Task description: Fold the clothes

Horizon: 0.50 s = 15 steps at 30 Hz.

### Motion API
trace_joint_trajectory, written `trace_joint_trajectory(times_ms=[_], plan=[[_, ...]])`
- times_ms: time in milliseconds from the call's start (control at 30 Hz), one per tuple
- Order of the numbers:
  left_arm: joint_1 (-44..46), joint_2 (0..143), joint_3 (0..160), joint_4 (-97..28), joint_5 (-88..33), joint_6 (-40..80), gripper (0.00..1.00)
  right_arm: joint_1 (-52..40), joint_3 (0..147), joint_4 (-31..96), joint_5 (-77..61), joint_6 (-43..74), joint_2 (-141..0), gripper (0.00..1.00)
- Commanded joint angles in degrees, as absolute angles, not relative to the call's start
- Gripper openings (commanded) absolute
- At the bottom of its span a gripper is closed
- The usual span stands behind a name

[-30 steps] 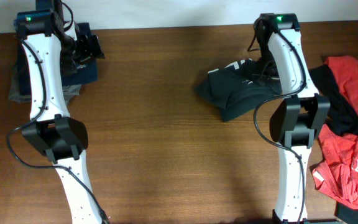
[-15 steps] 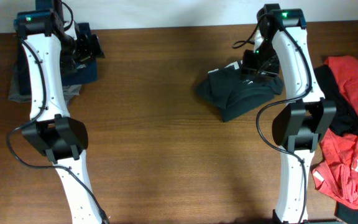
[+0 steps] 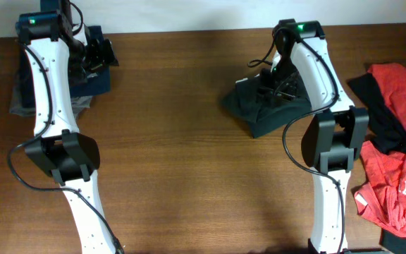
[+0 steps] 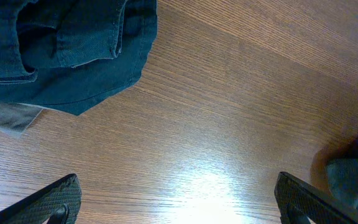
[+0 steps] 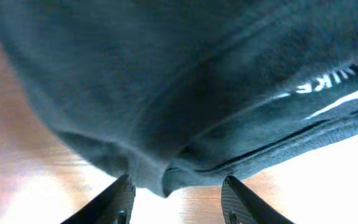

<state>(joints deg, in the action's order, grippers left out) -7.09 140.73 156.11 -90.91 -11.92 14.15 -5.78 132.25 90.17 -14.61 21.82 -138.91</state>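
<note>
A crumpled charcoal-black T-shirt [image 3: 277, 113] with white letters lies at the back right of the table. My right gripper [image 3: 271, 83] hangs over its left part. In the right wrist view the shirt [image 5: 166, 81] fills the upper part of the frame, and a fold's edge dips between the fingertips [image 5: 122, 198] without touching either. That gripper [image 5: 180, 202] is open, about half wide. A red T-shirt [image 3: 400, 176] with white letters lies at the right edge. My left gripper [image 3: 97, 55] is wide open at the back left, over bare wood [image 4: 182, 208].
A folded dark blue garment [image 3: 69, 81] [image 4: 67, 50] rests on a grey cloth [image 3: 20, 106] [image 4: 5, 115] at the back left. A black garment [image 3: 380, 116] lies on the red shirt's left side. Brown wooden table [image 3: 175, 155] spreads between the arms.
My right arm has swung left over the charcoal shirt and its jaws have narrowed. The left arm has not moved.
</note>
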Motion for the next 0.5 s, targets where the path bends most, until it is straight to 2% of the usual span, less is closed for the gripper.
trace_joint_trajectory(times_ms=[0,300,367,400,467], plan=[[-6.9,139.1,156.5,-91.1,-11.5,13.2,0.99,-5.7,129.3,90.2,-12.6,23.0,-138.4,0.56],[-6.9,139.1,156.5,-91.2,-11.5,13.2,0.99,-6.0,123.8,86.4,-12.6,24.6,-138.4,0.60],[-6.9,139.1,156.5,-91.2,-11.5,13.2,0.99,-6.1,123.2,86.0,-12.6,24.5,-138.4,0.53],[-6.9,139.1,156.5,-91.2,-11.5,13.2,0.99,-6.1,123.2,86.0,-12.6,24.5,-138.4,0.46],[-6.9,139.1,156.5,-91.2,-11.5,13.2,0.99,-6.1,123.2,86.1,-12.2,24.5,-138.3,0.23]])
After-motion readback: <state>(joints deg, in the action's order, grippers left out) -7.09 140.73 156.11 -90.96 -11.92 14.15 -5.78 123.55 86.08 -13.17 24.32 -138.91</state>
